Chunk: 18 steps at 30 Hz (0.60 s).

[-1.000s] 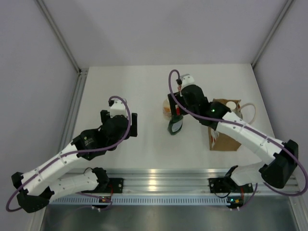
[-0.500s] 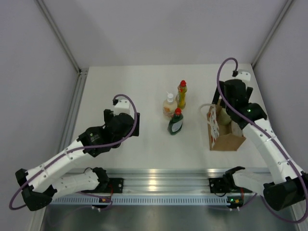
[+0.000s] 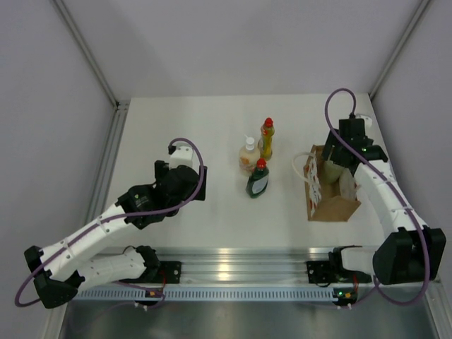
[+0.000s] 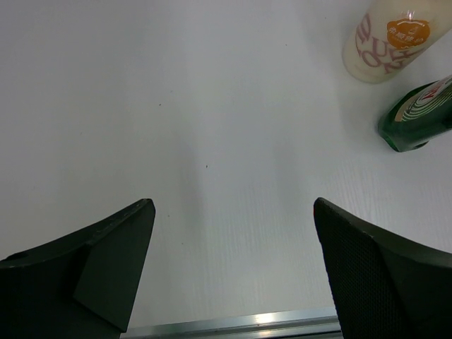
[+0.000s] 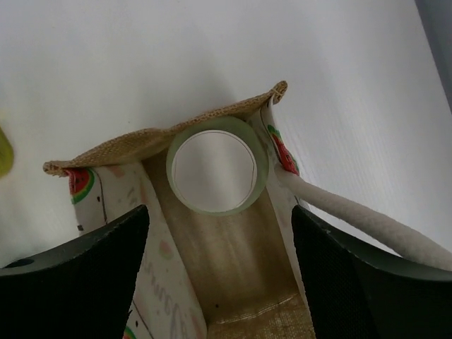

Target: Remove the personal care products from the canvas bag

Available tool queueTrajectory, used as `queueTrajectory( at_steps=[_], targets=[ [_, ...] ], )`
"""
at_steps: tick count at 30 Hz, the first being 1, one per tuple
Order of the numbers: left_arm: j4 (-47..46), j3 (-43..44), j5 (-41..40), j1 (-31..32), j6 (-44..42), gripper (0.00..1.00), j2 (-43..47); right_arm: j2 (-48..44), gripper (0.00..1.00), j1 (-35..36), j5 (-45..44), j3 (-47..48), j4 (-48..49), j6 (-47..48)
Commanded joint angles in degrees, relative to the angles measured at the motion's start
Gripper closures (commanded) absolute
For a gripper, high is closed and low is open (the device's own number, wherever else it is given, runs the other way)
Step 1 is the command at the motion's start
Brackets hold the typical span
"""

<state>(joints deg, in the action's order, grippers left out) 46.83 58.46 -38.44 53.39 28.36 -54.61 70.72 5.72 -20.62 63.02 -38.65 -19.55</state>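
The brown canvas bag stands at the right of the table. In the right wrist view I look down into its open mouth. A plain cream white-capped bottle stands inside at the far end. My right gripper is open just above the bag mouth, one finger on each side, holding nothing. The cream pump bottle, the slim yellow red-capped bottle and the dark green red-capped bottle stand on the table mid-way. My left gripper is open and empty, left of the bottles.
A white loop handle hangs off the bag beside my right finger; another loop sticks out on the bag's left. A metal rail runs along the table's near edge. The pump bottle and green bottle show in the left wrist view.
My right arm left the dark green bottle standing by the other two and swung right to the bag; it now hovers open over the bag mouth. The left arm shifted slightly.
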Motion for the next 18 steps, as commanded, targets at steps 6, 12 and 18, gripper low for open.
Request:
queueTrajectory(
  at_steps=[6,12,18],
  targets=[
    [-0.5,0.6,-0.4,-0.2,-0.5,0.02,0.0,2.9,0.23,-2.7,3.8,-2.5,7.1,0.1],
    [-0.5,0.7,-0.4,-0.3,-0.6,0.02,-0.2,4.9,0.23,-3.6,3.5,-3.4,10.3,0.7],
    [-0.5,0.6,-0.5,-0.3,-0.5,0.02,-0.2,5.9,0.19,-3.8,4.7,-5.3,14.7,2.0]
  ],
)
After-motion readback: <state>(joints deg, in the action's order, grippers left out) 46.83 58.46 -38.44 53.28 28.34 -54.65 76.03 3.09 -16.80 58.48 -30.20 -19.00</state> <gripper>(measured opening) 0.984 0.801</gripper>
